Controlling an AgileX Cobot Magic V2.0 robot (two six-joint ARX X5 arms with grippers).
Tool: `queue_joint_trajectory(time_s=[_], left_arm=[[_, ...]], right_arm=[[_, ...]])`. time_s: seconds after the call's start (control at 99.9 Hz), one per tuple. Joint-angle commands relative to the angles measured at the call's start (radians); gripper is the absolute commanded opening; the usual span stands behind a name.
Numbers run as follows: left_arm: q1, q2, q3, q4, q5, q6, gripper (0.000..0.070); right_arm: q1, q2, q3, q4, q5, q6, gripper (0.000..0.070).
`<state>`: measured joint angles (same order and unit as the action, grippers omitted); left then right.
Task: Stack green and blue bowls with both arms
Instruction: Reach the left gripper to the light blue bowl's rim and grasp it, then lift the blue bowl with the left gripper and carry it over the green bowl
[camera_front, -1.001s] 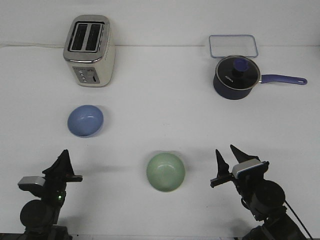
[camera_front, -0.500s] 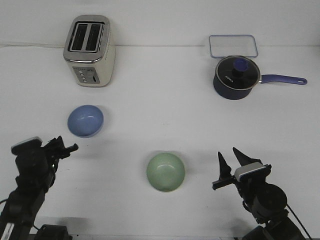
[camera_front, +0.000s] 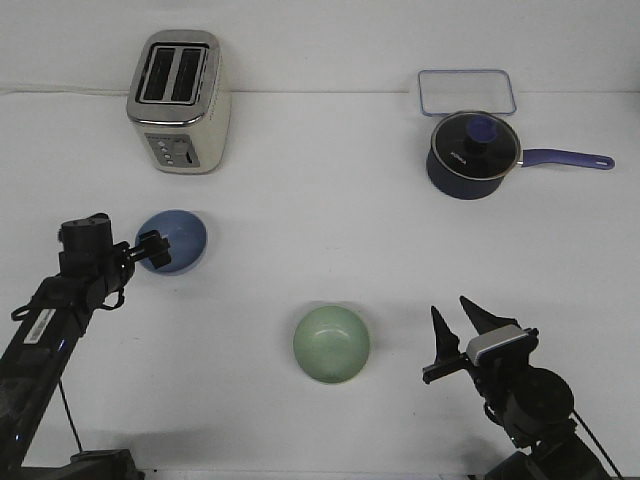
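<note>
The blue bowl (camera_front: 178, 240) sits upright on the white table at the left. My left gripper (camera_front: 151, 250) has reached over the bowl's left rim, its fingers look parted, and part of the rim is hidden behind them. The green bowl (camera_front: 331, 344) sits upright near the front middle, with nothing in it. My right gripper (camera_front: 447, 304) is open and empty, raised well above the table at the front right, a short way to the right of the green bowl and apart from it.
A cream toaster (camera_front: 180, 100) stands at the back left. A dark navy saucepan (camera_front: 472, 152) with a glass lid and a handle pointing right stands at the back right. A clear shallow container (camera_front: 466, 92) lies behind it.
My left arm has lowered from the front left corner and swung forward to the blue bowl's left rim. The right gripper has barely shifted. Both bowls are where they were.
</note>
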<state>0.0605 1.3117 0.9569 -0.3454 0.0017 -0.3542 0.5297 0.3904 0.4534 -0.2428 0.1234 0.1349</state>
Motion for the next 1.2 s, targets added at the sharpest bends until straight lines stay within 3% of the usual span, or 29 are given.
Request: queue_joint_trajectory(time_s=[0.0, 0.21, 0.26, 0.31, 0.39, 0.43, 0.63, 0.851, 1.041, 1.191], left_arm=[[0.016, 0.058, 0.024, 0.006, 0.031, 0.006, 0.0540], [0.059, 0.206, 0.060, 0.035, 0.112, 0.005, 0.0538], [0.062, 0.227, 0.067, 0.042, 0.114, 0.005, 0.0511], [0.064, 0.236, 0.070, 0.043, 0.114, 0.005, 0.0398], [0.064, 0.241, 0.070, 0.050, 0.115, 0.009, 0.0103], [0.064, 0.241, 0.070, 0.051, 0.115, 0.013, 0.0000], [0.064, 0.237, 0.073, 0.052, 0.124, 0.027, 0.0013], [0.027, 0.166, 0.147, 0.021, 0.251, 0.090, 0.0013], [-0.074, 0.069, 0.267, -0.075, 0.404, 0.137, 0.0013], [-0.211, 0.028, 0.344, -0.150, 0.418, 0.166, 0.0013]], right_arm=[[0.008, 0.003, 0.003, 0.011, -0.003, 0.007, 0.0335], [0.008, 0.003, 0.003, 0.011, -0.003, 0.007, 0.0336], [0.008, 0.003, 0.003, 0.011, -0.003, 0.007, 0.0335], [0.008, 0.003, 0.003, 0.010, -0.003, 0.007, 0.0335], [0.008, 0.003, 0.003, 0.010, -0.003, 0.007, 0.0336], [0.007, 0.003, 0.003, 0.010, -0.003, 0.007, 0.0336], [0.007, 0.003, 0.003, 0.010, -0.003, 0.007, 0.0335], [0.007, 0.003, 0.003, 0.010, -0.002, 0.007, 0.0335], [0.007, 0.003, 0.003, 0.010, -0.002, 0.007, 0.0335], [0.007, 0.003, 0.003, 0.010, -0.002, 0.007, 0.0335]])
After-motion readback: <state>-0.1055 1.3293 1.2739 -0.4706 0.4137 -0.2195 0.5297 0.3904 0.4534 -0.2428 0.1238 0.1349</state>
